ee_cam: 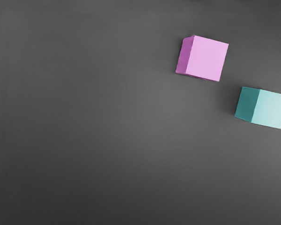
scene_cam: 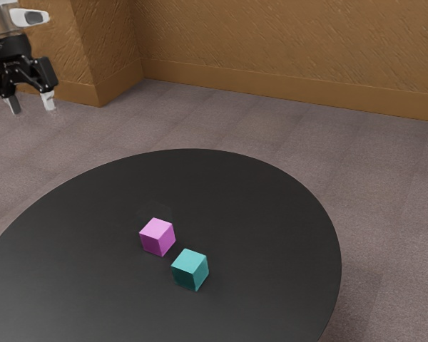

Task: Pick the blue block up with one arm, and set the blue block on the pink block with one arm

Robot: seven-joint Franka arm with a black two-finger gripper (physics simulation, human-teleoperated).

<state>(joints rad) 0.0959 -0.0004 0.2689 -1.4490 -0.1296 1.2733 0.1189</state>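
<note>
A pink block rests near the middle of the round black table. Just beside it, toward the exterior view's right and nearer the front, sits a teal-blue block, a small gap apart. My gripper hangs high at the exterior view's upper left, far above and away from both blocks, open with nothing between its fingers. From the hand's camera, the pink block and the blue block lie side by side on the dark tabletop.
Grey carpet surrounds the table. A brown wall with a baseboard runs along the back, with a corner pillar close behind the gripper.
</note>
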